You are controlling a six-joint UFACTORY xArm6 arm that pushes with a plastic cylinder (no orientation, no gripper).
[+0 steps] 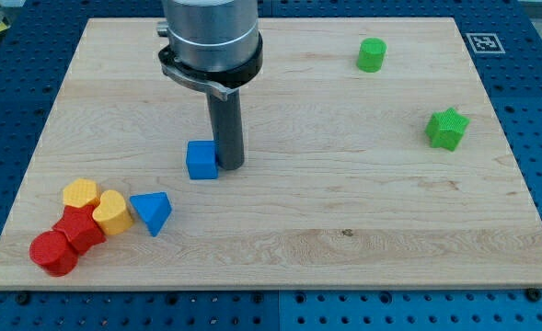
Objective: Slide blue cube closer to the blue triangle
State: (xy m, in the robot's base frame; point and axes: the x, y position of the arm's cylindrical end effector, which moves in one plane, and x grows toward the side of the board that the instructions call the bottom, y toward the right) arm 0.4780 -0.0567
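The blue cube (pixel 201 160) sits on the wooden board (pixel 344 211), left of the middle. My tip (pixel 230 165) stands right against the cube's right side, touching or nearly touching it. The blue triangle (pixel 152 212) lies below and to the left of the cube, about a cube's width apart from it. The rod rises from the tip to the arm's grey body at the view's top.
A yellow heart-shaped block, a yellow hexagonal block and two red blocks (pixel 78 229) (pixel 52 253) cluster at the board's lower left, beside the blue triangle. A green cylinder (pixel 372 55) and a green star-shaped block (pixel 447 128) sit at the upper right.
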